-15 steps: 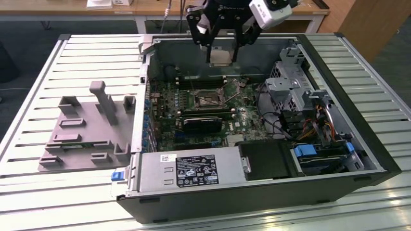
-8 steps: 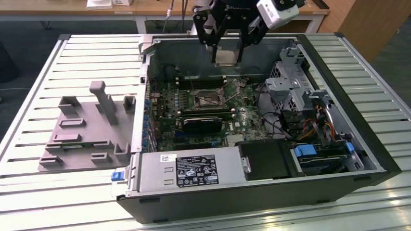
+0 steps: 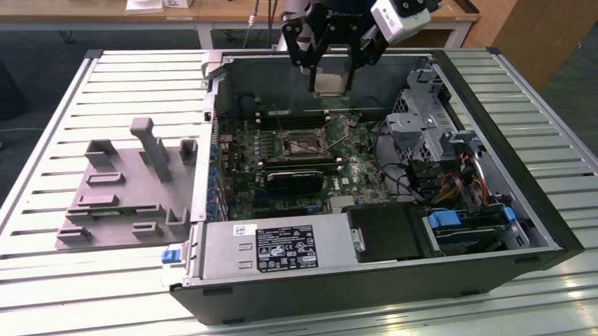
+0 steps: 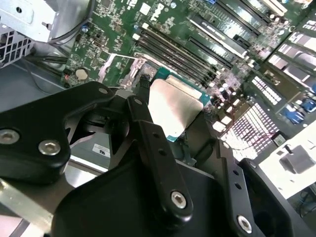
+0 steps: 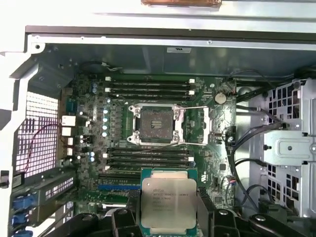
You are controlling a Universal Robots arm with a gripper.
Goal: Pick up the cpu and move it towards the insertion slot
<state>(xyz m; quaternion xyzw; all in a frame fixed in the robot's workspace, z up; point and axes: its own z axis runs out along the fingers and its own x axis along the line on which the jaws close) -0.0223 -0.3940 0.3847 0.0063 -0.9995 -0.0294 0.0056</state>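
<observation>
My black gripper hangs over the far end of the open computer case, shut on the cpu, a flat square chip with a silvery top. In both wrist views the cpu sits between the black fingers, held above the motherboard. The insertion slot, a square socket with a silvery frame and dark centre, lies open on the board, apart from the chip. In the exterior view the insertion slot sits below the gripper, a little nearer the camera.
The case lies on a slatted white table, with a drive cage and cables on the exterior view's right. A power supply fills the near end. Long black memory slots flank the socket. A grey fixture stands left of the case.
</observation>
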